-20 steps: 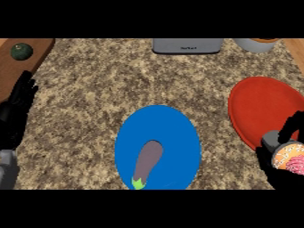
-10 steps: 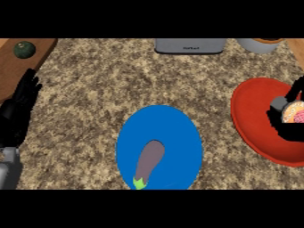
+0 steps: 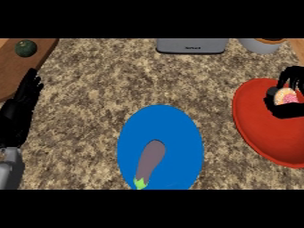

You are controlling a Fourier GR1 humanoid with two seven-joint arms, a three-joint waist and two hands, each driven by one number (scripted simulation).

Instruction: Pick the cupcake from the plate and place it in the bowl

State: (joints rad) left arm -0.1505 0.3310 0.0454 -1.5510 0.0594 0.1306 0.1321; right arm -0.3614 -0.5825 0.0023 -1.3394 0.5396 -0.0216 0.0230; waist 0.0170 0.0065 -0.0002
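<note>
**Cupcake held over red bowl, release pending**

Right hand [image 3: 297, 95] at the worktop's right edge, fingers [image 3: 292, 112] curled around the cupcake [image 3: 286, 96], pink and cream top showing between thumb and fingers. Cupcake sitting above the far part of the red bowl [image 3: 279, 138], within its rim as seen from above; impossible to tell whether touching the bowl's floor or hanging just over it. No longer on any plate.

Blue plate [image 3: 170, 129] at the near middle of the worktop, carrying only a brownish eggplant-like vegetable [image 3: 151, 162] with a green stem end toward the near edge. No cupcake there.

Left hand [image 3: 19, 111] at the worktop's left edge, fingers straight and relaxed, pointing up, resting and holding nothing, just beside a wooden board [image 3: 9, 75] at the far left corner. Dark round fruit [image 3: 26, 47] lying on that board. Grey appliance [image 3: 191, 45] and a pale cup [image 3: 263, 44] along the far edge, well apart from the action.

Judged progress: pick done, carry done, cupcake brought over the target. Left to do: lower if needed, open the fingers, and draw the right hand clear of the bowl. Likely concern: cupcake close to the bowl's far rim, so a release slightly nearer the centre looks safer against a roll-out.
</note>
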